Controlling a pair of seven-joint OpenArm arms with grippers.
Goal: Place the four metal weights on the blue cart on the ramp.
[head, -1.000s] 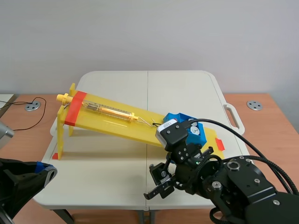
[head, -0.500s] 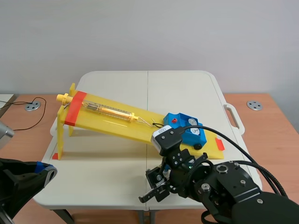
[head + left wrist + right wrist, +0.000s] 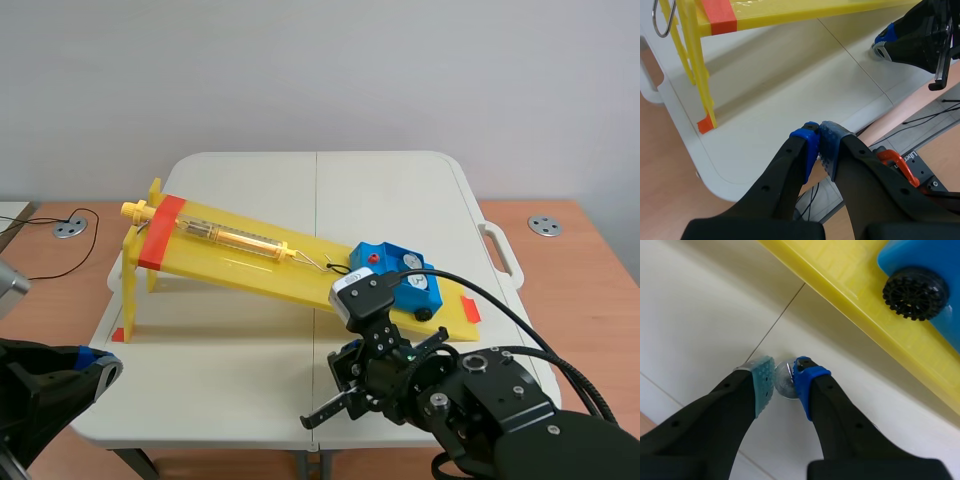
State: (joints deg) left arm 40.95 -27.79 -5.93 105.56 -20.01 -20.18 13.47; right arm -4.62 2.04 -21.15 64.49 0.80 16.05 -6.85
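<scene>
Near the surface's [image 3: 250, 360] front edge, just beside the ramp's [image 3: 240, 262] low end, right end effector [image 3: 784, 380] is pinching a round metal weight [image 3: 784, 389] between its pads. Cart [image 3: 398, 280] is sitting on the ramp's low end, toward the right edge. Left end effector [image 3: 820, 142] is hanging by the front-left corner, pads pressed together.

We count one yellow ramp [image 3: 250, 265], one blue cart [image 3: 388, 250], one spring scale [image 3: 230, 237], one white table [image 3: 400, 190], and two grippers, the left gripper [image 3: 819, 142] and the right gripper [image 3: 784, 376]. Of metal weights [image 3: 783, 388] we see three.
</scene>
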